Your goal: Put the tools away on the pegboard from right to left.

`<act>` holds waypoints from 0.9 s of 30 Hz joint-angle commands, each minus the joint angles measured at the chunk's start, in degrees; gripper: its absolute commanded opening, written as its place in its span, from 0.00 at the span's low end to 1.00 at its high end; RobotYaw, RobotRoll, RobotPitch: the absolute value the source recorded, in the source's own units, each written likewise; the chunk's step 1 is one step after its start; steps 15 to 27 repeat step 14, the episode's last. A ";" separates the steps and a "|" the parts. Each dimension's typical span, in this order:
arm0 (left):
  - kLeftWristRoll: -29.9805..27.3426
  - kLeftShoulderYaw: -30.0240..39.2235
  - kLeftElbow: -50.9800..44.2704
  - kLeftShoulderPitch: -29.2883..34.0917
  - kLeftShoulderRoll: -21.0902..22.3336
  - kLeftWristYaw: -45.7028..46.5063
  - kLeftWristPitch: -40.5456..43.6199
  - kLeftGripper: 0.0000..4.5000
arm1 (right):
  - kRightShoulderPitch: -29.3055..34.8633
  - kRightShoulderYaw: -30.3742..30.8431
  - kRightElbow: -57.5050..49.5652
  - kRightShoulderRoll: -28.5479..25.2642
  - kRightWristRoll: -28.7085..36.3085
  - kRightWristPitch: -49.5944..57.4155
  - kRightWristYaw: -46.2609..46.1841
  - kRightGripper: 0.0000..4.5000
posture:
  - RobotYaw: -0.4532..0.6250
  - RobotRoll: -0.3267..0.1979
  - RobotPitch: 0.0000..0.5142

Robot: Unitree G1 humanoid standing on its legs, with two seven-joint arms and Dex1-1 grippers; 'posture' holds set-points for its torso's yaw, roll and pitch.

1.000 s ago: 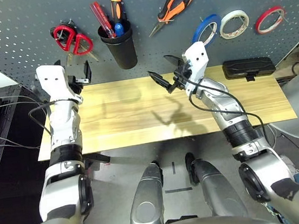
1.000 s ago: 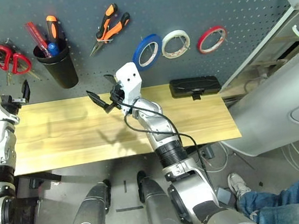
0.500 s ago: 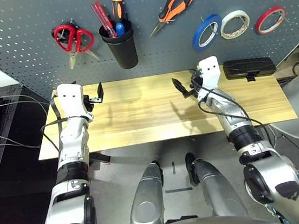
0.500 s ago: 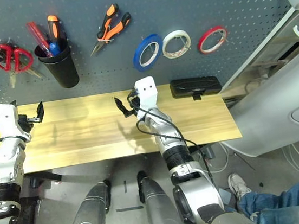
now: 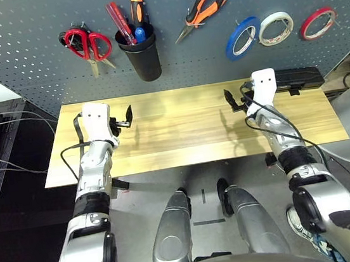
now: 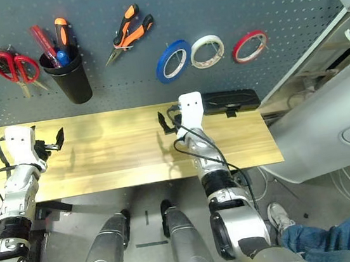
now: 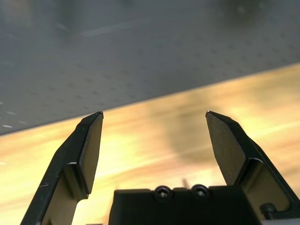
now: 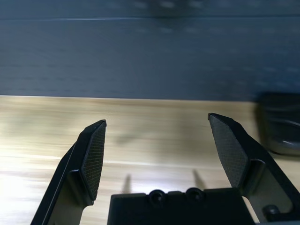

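You have the dark perforated pegboard point(image 5: 180, 66) across the back, rising behind the light wooden table point(image 5: 171, 150). Your two silver arms reach over that table, the left gripper point(image 5: 121, 119) above its left part and the right gripper point(image 5: 238, 101) above its right part; both have their jaws spread wide with nothing between them. The black case point(image 5: 299, 78) lies at the table's back edge, near your right gripper.

On the pegboard, the black cup point(image 5: 145, 61) holds a red-handled tool point(image 5: 121, 24) and a screwdriver point(image 5: 138, 14) with an orange-and-black handle, plus something with a blue end point(image 5: 140, 35). Right of the cup hang the orange-and-black-handled pliers point(image 5: 200, 11), jaws pointing down and left. Left of the cup you see the red-handled scissors point(image 5: 94, 46), just beside black-handled scissors point(image 5: 75, 29) that they partly cover. Farther right hang the blue tape ring point(image 5: 242, 38), the white tape roll point(image 5: 275, 28) and the red tape roll point(image 5: 317, 23).
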 commanded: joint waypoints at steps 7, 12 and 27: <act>3.20 -4.48 9.54 -2.51 -3.23 -2.24 -0.55 0.99 | 0.82 -5.24 9.35 -6.54 0.59 -1.64 -2.03 1.00 | 0.44 0.62 0.49; 3.95 -5.07 12.38 -3.83 -3.81 -2.49 -1.28 0.99 | -0.26 -5.67 11.92 -7.96 0.67 -2.55 -1.20 1.00 | 0.43 0.62 0.48; 4.02 -4.96 13.22 -4.37 -3.71 -2.36 -1.47 0.99 | -0.65 -5.62 12.69 -8.34 0.47 -2.87 -0.69 1.00 | 0.44 0.62 0.47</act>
